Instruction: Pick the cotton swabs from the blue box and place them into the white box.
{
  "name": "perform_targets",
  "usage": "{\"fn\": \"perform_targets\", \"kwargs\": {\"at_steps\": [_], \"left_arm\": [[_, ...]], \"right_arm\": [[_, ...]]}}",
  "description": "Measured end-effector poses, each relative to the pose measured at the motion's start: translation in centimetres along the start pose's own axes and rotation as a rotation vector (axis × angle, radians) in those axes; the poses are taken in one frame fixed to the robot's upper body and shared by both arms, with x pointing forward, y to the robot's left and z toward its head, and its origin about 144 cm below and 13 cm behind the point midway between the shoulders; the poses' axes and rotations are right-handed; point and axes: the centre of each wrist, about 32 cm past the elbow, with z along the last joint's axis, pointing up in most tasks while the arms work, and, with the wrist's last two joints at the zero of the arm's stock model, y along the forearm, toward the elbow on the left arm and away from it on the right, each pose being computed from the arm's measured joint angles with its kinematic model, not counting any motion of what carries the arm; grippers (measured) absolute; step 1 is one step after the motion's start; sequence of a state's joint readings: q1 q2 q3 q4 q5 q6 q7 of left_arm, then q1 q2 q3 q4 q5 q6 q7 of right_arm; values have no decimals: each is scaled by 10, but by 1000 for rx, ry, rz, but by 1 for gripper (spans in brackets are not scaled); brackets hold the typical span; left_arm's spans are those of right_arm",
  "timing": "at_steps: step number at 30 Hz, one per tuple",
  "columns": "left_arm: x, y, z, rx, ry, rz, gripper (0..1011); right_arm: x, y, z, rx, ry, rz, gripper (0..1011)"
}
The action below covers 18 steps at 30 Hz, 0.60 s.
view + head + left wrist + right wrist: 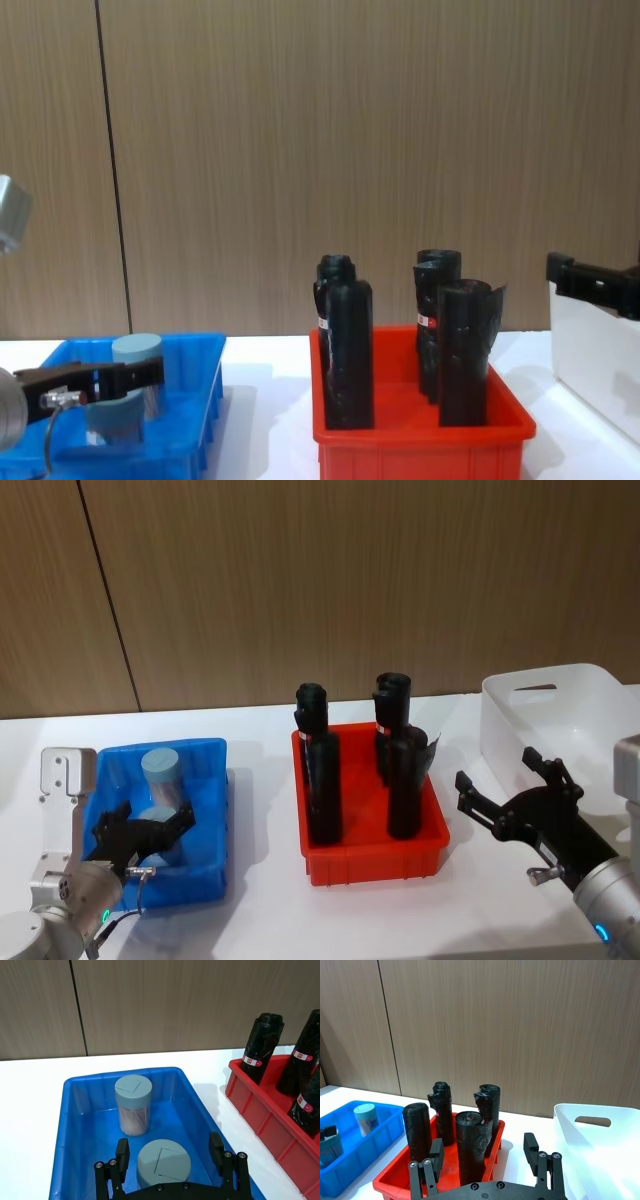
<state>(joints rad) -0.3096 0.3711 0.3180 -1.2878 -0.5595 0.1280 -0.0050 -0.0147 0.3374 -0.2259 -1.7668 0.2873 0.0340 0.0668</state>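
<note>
The blue box (213, 780) sits at the table's left with two cotton swabs jars standing in it. My left gripper (147, 825) is open, low in the box, its fingers either side of the near jar (163, 1162) without touching it. The second jar (133, 1105) stands free toward the box's far end. The white box (560, 685) is at the far right. My right gripper (497, 770) hangs open and empty above the table between the red bin and the white box (600, 1135).
A red bin (370, 855) in the middle holds several tall black rolls (322, 770) standing upright, higher than the jars. It lies between the blue and white boxes. A wood-panel wall runs behind the white table.
</note>
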Motion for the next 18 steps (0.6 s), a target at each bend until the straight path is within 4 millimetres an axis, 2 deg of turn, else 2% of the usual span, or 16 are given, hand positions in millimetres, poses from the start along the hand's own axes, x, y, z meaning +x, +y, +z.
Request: {"fn": "perform_targets", "kwargs": {"at_steps": [12,16,18], "left_arm": [[6,-9,-6,29,1,-14,1000],[8,-12,-8,36,0,-26,941],[9,-13,-8,40,0,-32,880]], "right_arm": [[0,0,0,0,0,0,1001],[0,0,0,0,0,0,1001],[0,0,0,0,0,0,1002]]}}
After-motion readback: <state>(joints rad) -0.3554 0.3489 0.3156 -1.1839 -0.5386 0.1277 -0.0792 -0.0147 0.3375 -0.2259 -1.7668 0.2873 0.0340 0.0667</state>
